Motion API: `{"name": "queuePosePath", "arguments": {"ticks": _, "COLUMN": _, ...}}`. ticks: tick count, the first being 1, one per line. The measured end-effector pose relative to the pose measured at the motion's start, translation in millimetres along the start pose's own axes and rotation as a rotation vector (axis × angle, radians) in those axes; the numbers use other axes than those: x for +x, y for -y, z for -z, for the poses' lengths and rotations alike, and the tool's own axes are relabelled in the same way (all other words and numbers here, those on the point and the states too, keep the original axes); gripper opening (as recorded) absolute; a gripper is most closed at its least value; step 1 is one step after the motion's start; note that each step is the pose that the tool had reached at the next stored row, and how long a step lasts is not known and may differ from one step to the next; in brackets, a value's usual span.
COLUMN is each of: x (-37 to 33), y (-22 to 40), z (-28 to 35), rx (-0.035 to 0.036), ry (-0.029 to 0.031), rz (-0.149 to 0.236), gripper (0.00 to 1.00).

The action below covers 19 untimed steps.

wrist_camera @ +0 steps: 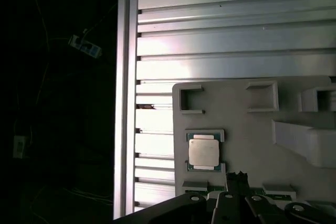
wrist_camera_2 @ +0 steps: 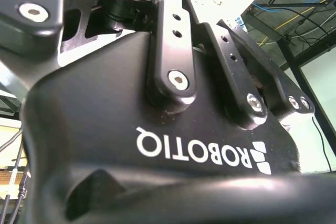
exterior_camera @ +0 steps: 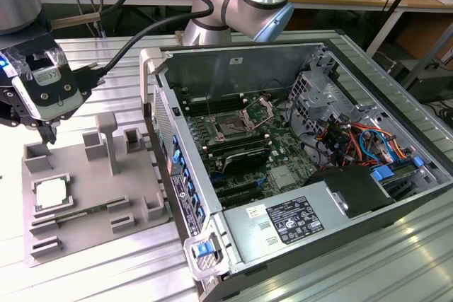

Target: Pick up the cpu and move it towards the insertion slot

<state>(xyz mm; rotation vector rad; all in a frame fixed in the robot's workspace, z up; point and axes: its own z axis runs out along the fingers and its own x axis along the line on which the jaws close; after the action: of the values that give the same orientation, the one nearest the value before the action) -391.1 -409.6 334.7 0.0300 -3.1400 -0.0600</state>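
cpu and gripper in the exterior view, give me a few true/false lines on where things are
1. The cpu lies in a frame on the grey tray. True.
2. The gripper holds the cpu. False: it hangs over the tray's far edge, and the cpu lies on the tray apart from it.
3. The insertion slot is on the green board inside the open computer case. True.
4. The cpu sits in the insertion slot. False: it is on the tray, outside the case, towards the exterior view's left.
5. The tray stands inside the case. False: it rests on the slatted metal table beside the case.
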Motion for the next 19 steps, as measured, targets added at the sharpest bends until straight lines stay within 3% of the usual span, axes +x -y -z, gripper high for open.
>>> {"name": "queuePosePath", "arguments": {"ticks": 19, "x": 0.0, "y": 0.2, "z": -5.5, "rx": -0.0001, "ry": 0.0000, "rz": 0.000, "gripper": 0.11}}
